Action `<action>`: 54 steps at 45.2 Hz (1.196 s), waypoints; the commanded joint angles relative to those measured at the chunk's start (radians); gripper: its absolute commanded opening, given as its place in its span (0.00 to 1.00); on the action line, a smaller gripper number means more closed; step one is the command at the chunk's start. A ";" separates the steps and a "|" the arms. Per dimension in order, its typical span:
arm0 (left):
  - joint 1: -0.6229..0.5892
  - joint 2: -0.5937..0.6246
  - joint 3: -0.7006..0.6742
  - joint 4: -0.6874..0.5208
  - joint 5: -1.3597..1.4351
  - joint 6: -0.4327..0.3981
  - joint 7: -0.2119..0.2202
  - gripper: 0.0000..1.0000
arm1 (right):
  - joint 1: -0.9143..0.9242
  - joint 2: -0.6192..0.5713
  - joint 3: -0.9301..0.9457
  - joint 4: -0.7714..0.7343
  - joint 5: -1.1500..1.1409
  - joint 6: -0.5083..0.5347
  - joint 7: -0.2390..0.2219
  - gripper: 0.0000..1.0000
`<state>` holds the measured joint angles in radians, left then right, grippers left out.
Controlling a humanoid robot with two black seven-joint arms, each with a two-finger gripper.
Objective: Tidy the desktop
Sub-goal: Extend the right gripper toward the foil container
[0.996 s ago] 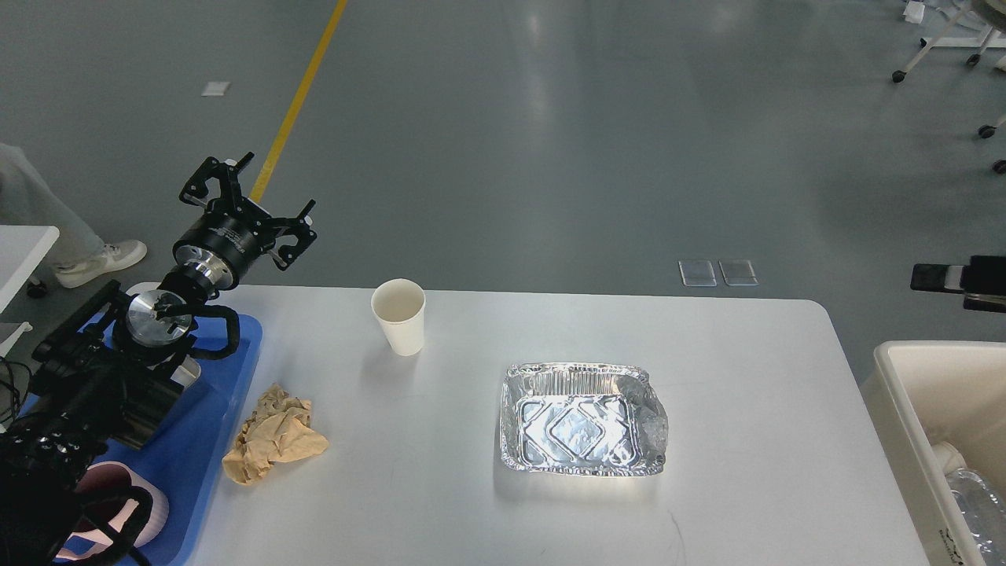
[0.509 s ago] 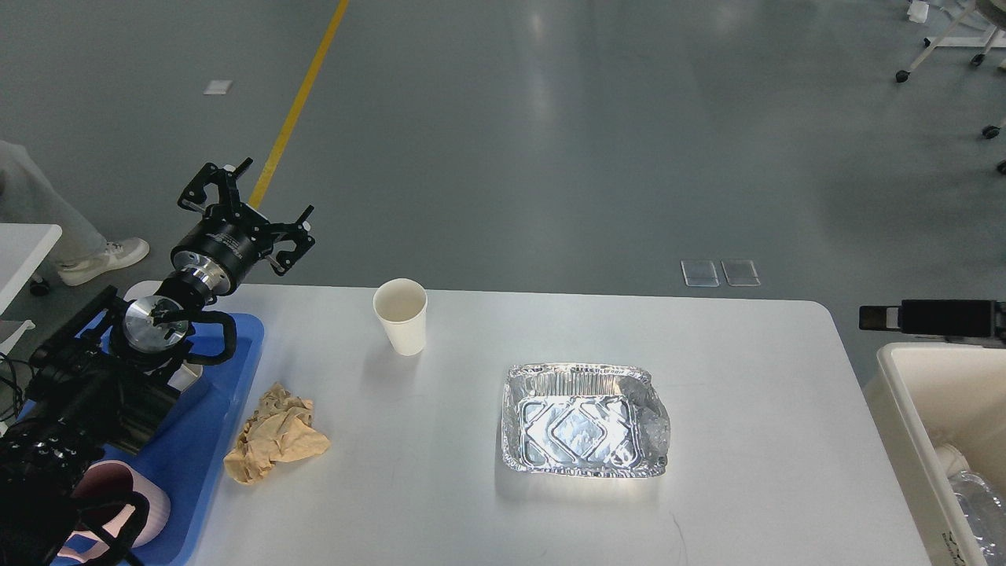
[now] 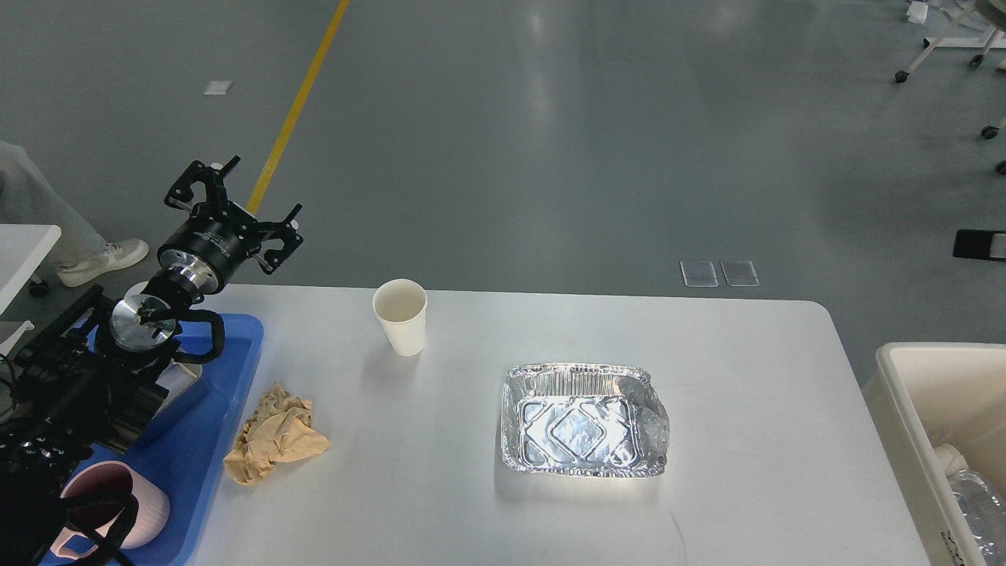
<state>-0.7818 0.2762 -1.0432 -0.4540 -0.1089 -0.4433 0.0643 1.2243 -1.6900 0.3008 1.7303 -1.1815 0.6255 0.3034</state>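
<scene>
The white desktop (image 3: 747, 369) holds a white paper cup (image 3: 399, 316) standing upright at the back left. A crumpled brown paper (image 3: 275, 442) lies near the left front, and an empty, dented foil tray (image 3: 581, 420) sits in the middle. My left gripper (image 3: 259, 189) is open and empty. It is raised above the desktop's back left corner, left of the cup and apart from it. Only a small black piece of my right arm (image 3: 981, 244) shows at the right edge; its fingers cannot be made out.
A blue plastic tray (image 3: 212, 440) on the left edge holds a pink cup (image 3: 134, 503) under my left arm. A cream-white bin (image 3: 904, 409) stands off the right end with a clear plastic bottle (image 3: 978, 503) inside. A person's shoe (image 3: 102, 259) is on the floor, back left.
My left gripper has drifted slightly left and stayed open. The black piece of my right arm reached in over the bin, then drew back up to the right edge.
</scene>
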 commanded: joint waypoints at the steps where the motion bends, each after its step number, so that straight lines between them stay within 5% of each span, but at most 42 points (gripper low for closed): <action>1: 0.001 0.003 0.000 0.000 0.000 0.000 0.000 0.97 | -0.014 0.010 -0.003 -0.003 -0.003 0.000 -0.001 1.00; 30: 0.012 0.014 0.005 0.000 0.000 0.000 -0.001 0.97 | -0.219 0.545 -0.055 -0.291 -0.082 -0.093 -0.075 1.00; 54: 0.045 0.037 0.002 0.000 0.002 -0.002 -0.001 0.97 | -0.244 1.029 -0.270 -0.695 -0.096 -0.193 -0.116 1.00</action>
<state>-0.7383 0.3073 -1.0418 -0.4540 -0.1088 -0.4451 0.0630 0.9795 -0.7500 0.0850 1.0922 -1.2778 0.4578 0.1885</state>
